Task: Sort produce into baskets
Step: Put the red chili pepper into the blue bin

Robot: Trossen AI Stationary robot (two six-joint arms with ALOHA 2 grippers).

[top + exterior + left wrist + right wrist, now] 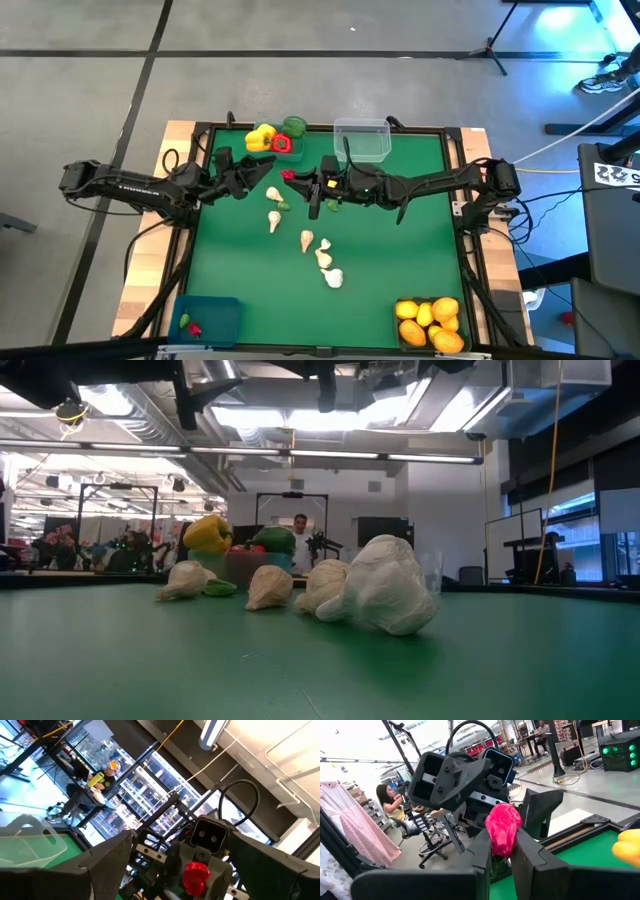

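Note:
My right gripper point(298, 179) is shut on a small red piece point(502, 829), held in the air over the far middle of the green mat point(400, 250). My left gripper point(268, 173) is open just left of it and faces it. In the left wrist view its fingers point(112, 862) stand wide on either side of the red piece point(195, 876). Yellow point(260, 137), green point(294, 126) and red point(281, 145) peppers sit in a basket at the far edge. Several white garlic bulbs point(307, 239) lie on the mat. My right gripper pinches the red piece point(496, 845) between its two fingers point(482, 855). Most of the piece sticks out past the fingertips. The fingers lie about level and point toward the table's left. The piece is lifted clear of the mat.
A clear basket point(362, 140) stands at the far edge. A blue basket point(212, 318) with tiny red and green pieces stands near left. A dark basket of citrus point(430, 322) stands near right. Small green pieces point(283, 205) lie under the grippers. People sit in the room behind point(395, 807).

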